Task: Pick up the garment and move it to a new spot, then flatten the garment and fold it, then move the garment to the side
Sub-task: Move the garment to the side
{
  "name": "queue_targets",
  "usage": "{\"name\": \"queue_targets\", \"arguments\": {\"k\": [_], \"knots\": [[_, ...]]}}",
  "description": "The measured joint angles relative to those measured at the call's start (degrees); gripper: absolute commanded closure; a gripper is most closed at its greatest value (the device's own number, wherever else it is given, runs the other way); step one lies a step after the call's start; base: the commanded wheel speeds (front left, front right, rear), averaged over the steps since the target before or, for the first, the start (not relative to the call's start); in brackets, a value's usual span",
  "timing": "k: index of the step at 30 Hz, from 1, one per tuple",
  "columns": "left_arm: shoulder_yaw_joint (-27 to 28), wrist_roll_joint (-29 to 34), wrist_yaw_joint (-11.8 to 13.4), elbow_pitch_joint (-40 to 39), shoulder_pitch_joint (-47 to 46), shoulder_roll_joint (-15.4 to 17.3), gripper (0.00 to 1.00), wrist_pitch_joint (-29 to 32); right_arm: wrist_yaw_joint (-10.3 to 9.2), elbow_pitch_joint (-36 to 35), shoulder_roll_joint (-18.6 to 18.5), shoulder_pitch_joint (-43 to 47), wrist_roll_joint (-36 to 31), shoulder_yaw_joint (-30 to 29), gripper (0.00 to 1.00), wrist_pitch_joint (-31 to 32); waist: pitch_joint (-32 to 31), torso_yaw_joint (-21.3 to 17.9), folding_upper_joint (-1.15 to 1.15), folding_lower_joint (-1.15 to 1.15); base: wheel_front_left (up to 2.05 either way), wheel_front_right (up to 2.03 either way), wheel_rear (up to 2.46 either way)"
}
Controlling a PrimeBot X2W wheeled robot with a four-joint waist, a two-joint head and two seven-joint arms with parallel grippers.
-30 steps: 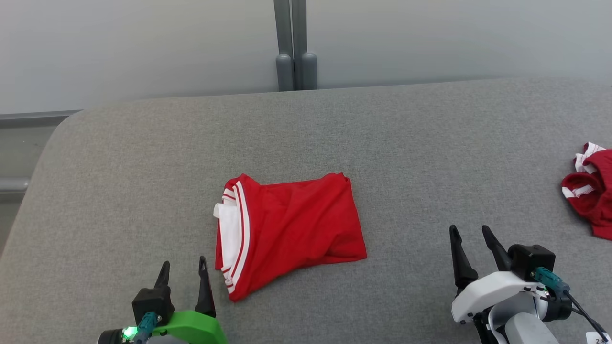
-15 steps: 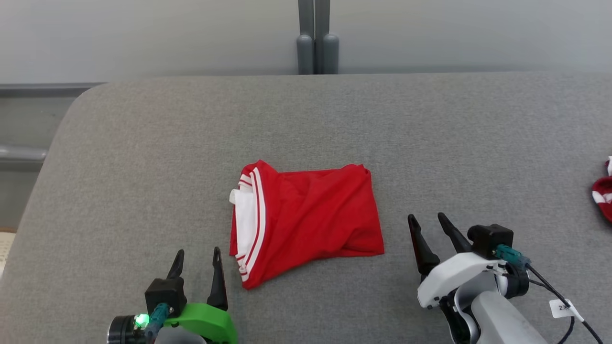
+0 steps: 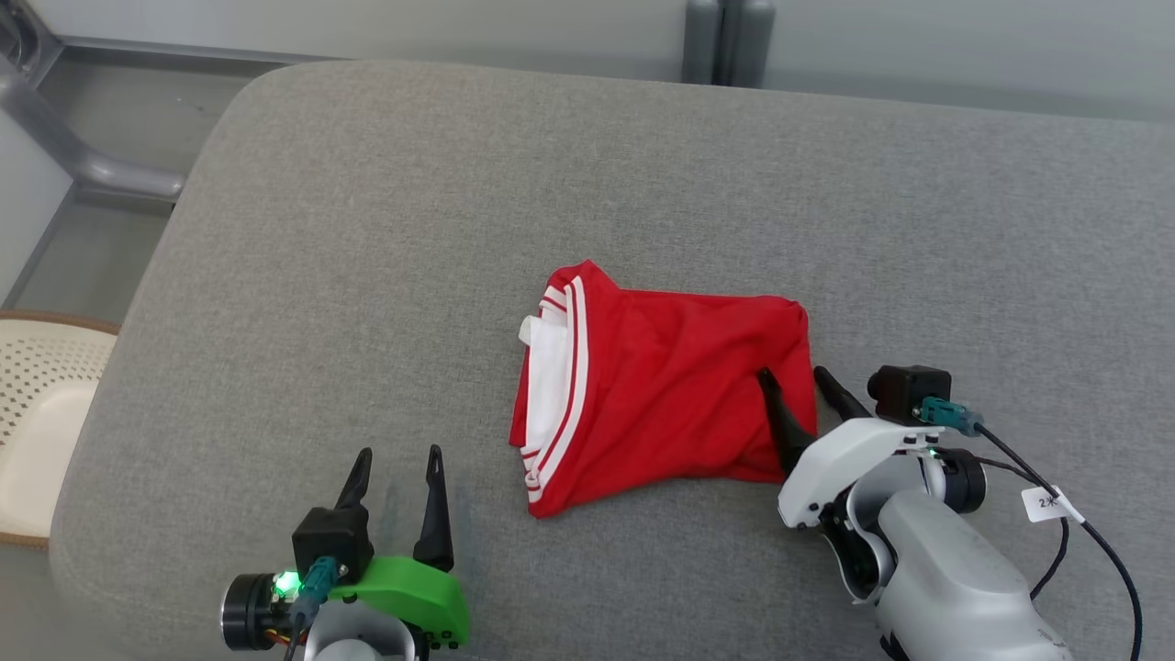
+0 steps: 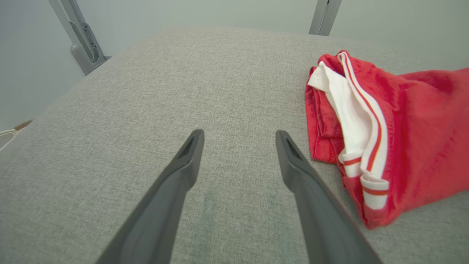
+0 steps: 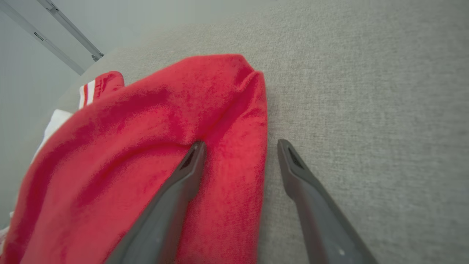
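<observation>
Looking down from the head view: folded red fabric garment with white striped trim (image 3: 661, 395) lies near the middle of the grey fabric-covered padded surface (image 3: 367, 229), white trim end toward the robot's left. Left gripper (image 3: 399, 452) sits lower left, fingers spread, over bare grey cloth, apart from the garment's near-left corner. Right gripper (image 3: 790, 372) is at the garment's right edge, fingers spread: one finger over the red cloth, the other just off it over the grey. Can't tell if either tip touches. A cream perforated basket (image 3: 37, 404) shows past the surface's left edge, and grey metal posts (image 3: 730, 41) stand behind the far edge.

Left wrist view: left gripper (image 4: 239, 132) fingers wide apart, nothing between them but the grey surface (image 4: 146, 91). Garment (image 4: 414, 139) is off to the right, striped trim and white inner layer facing the camera.

Right wrist view: right gripper (image 5: 240, 143) spread, straddling the garment (image 5: 146, 146) edge. Left finger lies over red cloth, right finger over the grey surface (image 5: 366, 91) just beside the edge. Not pinching.
</observation>
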Motion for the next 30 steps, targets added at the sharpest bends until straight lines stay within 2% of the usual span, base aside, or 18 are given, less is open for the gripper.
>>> {"name": "queue_targets", "arguments": {"k": [1, 2, 3, 4, 9, 16, 23, 30], "knots": [[-0.09, -0.04, 0.01, -0.12, -0.06, -0.01, 0.00, 0.00, 0.00, 0.56, 0.00, -0.48, 0.63, 0.65, 0.07, 0.00, 0.36, 0.44, 0.00, 0.00, 0.00, 0.00, 0.00], [-0.11, -0.09, 0.02, -0.22, -0.14, -0.01, 0.00, 0.00, 0.01, 1.15, 0.00, -0.80, 0.86, 1.00, 0.55, 0.00, 0.64, 0.74, 0.00, 0.00, 0.00, 0.00, 0.00], [-0.08, -0.12, 0.12, -0.32, -0.21, 0.00, 0.00, 0.00, 0.00, 1.79, 0.03, -1.04, 1.10, 1.19, 0.95, -0.04, 1.00, 1.05, 0.00, 0.00, 0.00, 0.00, 0.00], [-0.01, -0.14, 0.16, -0.47, -0.24, 0.00, 0.00, 0.00, 0.01, 2.36, 0.01, -1.36, 0.90, 1.10, 1.00, -0.18, 1.32, 1.29, 0.00, 0.00, 0.00, 0.00, 0.00], [0.22, -0.14, 0.20, -0.81, -0.25, -0.01, 0.00, 0.00, 0.12, 2.63, 0.43, -2.14, -2.74, -3.93, 1.00, -0.16, 2.08, 1.06, 0.00, 0.00, 0.00, 0.00, 0.00], [0.14, 0.02, -0.11, -0.98, -0.30, -0.01, 0.00, 0.00, 0.09, -0.76, 0.13, 0.62, -7.54, -12.84, 1.00, -0.08, 1.51, -1.77, 0.00, 0.00, 0.00, 0.00, 0.00], [0.19, 0.21, -0.53, -0.75, -0.14, -0.01, 0.00, 0.00, 0.07, -3.92, 0.10, 4.32, -7.81, -13.88, 1.00, -0.08, 0.04, -6.31, 0.00, 0.00, 0.00, 0.00, 0.00], [0.38, 0.36, -0.64, -0.67, 0.12, -0.02, 0.00, 0.00, 0.07, -6.70, 0.03, 6.67, -5.71, -11.50, 1.00, -0.08, -1.33, -12.99, 0.00, 0.00, 0.00, 0.00, 0.00]]}}
